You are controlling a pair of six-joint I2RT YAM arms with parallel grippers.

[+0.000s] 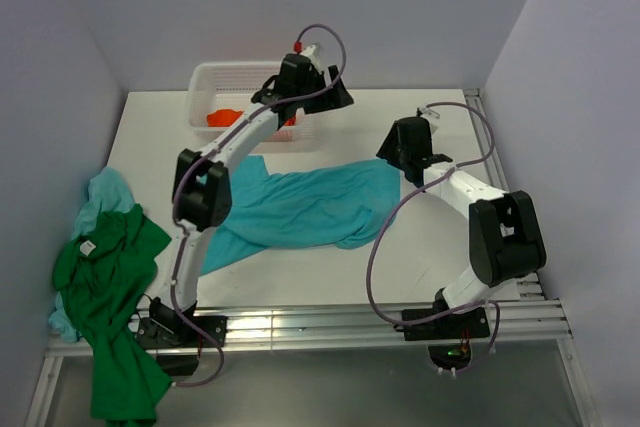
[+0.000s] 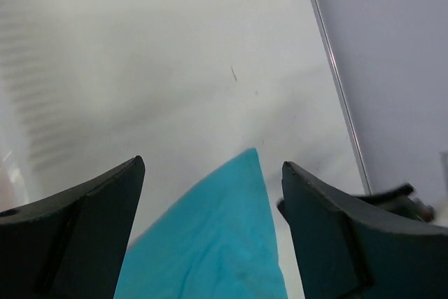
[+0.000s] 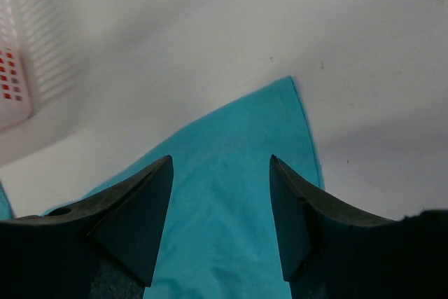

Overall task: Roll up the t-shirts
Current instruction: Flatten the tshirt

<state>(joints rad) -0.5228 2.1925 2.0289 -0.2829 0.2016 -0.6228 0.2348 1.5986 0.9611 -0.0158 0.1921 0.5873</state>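
Note:
One turquoise t-shirt (image 1: pixel 300 209) lies spread, wrinkled, across the middle of the table. A bright green t-shirt (image 1: pixel 105 292) lies crumpled at the left and hangs over the front edge, on top of a second turquoise t-shirt (image 1: pixel 104 193). The orange-red t-shirt (image 1: pixel 224 117) sits in the basket. My left gripper (image 1: pixel 338 97) hovers open beyond the spread shirt. In its wrist view a turquoise corner (image 2: pixel 224 236) shows below the open left gripper (image 2: pixel 211 164), ungripped. My right gripper (image 1: pixel 402 155) hangs open over the shirt's right end, and the cloth (image 3: pixel 224 208) lies under the open right gripper (image 3: pixel 220 159).
A white mesh basket (image 1: pixel 215 82) stands at the back left of the table, just left of my left gripper, and its wall (image 3: pixel 21 68) shows in the right wrist view. Walls close in on the left, back and right. A metal rail (image 1: pixel 380 319) runs along the front edge.

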